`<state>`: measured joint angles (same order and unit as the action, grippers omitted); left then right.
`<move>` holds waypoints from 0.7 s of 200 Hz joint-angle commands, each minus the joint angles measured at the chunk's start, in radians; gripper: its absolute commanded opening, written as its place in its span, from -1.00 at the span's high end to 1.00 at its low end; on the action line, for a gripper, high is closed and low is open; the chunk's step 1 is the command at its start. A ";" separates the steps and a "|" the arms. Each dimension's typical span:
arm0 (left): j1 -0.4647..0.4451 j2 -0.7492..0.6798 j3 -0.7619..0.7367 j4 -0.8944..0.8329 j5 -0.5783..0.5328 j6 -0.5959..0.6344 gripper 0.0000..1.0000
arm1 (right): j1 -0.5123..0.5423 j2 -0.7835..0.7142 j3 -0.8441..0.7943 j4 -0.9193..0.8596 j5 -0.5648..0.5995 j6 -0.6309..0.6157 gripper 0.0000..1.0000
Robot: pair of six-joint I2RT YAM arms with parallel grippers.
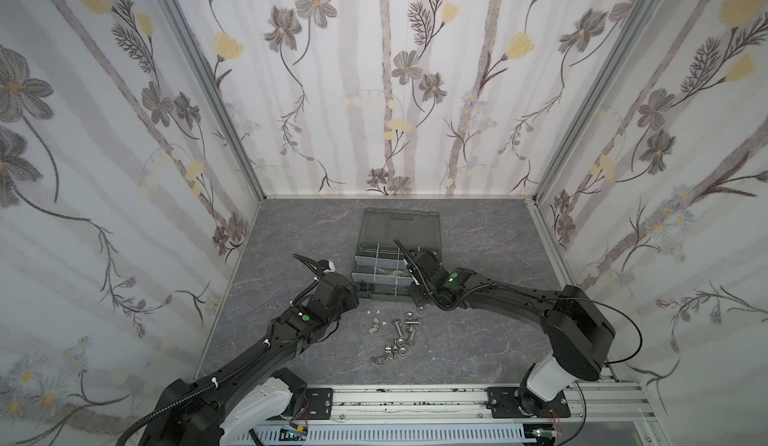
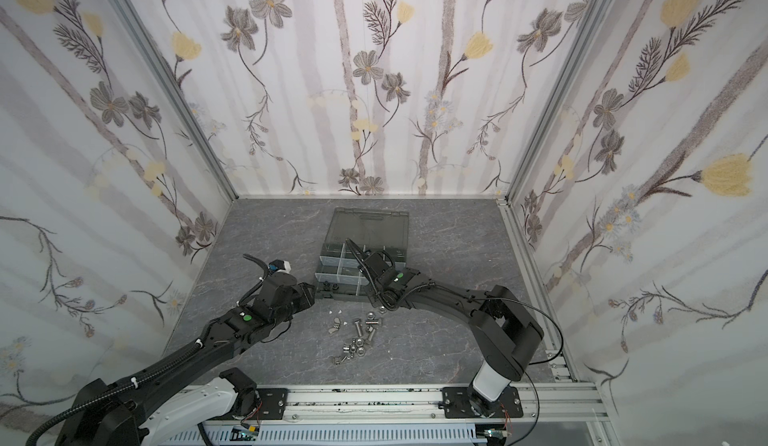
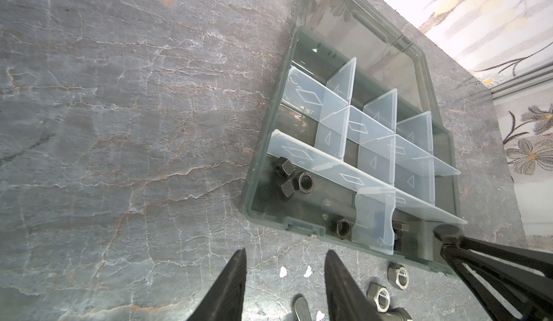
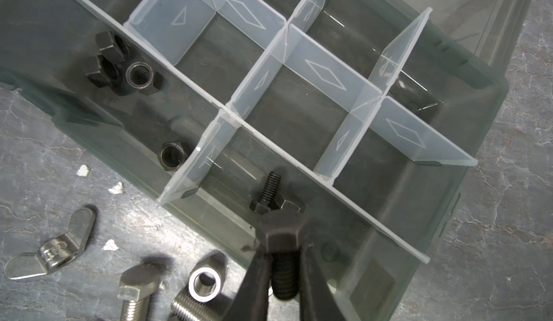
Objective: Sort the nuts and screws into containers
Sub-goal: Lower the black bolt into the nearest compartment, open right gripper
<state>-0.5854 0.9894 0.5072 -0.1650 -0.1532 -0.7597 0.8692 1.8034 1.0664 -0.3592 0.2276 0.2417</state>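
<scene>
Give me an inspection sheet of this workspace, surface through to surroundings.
Surface: grey marbled tabletop.
Job's things: organiser case open, lid laid back; black nuts in one front compartment, a black screw in the next; silver screws and nuts plus wing nuts loose before the case.
Clutter: white flecks on the table beside the case.
Hands: left hand open, empty, by the case's front corner; right hand shut on a second black screw above the case's front edge.
Cables: corrugated conduit along the left arm, clear of the parts.
Surroundings: floral walls, aluminium rail at the front.
</scene>
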 commanded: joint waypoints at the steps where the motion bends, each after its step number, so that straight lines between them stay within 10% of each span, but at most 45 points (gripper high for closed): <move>1: 0.001 -0.002 -0.007 0.021 -0.002 -0.010 0.09 | -0.001 0.007 0.006 0.035 0.018 0.007 0.55; 140: 0.001 0.031 0.003 0.024 0.001 -0.015 0.09 | -0.002 -0.106 -0.071 0.088 -0.041 0.098 0.45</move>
<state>-0.5854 1.0134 0.5014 -0.1608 -0.1528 -0.7704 0.8665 1.7344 1.0111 -0.3351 0.2031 0.2996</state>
